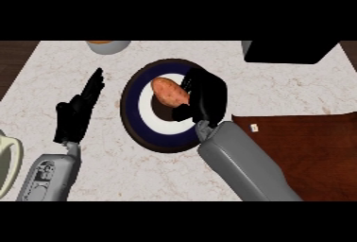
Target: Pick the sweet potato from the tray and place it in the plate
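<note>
1. The orange-brown, oblong sweet potato (169,92) is over the white ring and dark centre of the round, dark-rimmed plate (134,120), away from the brown wooden tray (307,151).
2. The right hand (206,97) has its fingers curled round the sweet potato; release remains.
3. The left hand (78,111) rests beside the plate, fingers straight.

Two grey forearms, the right one smooth and rounded, end in a black left hand (75,113) and a black right hand (207,99).
</note>
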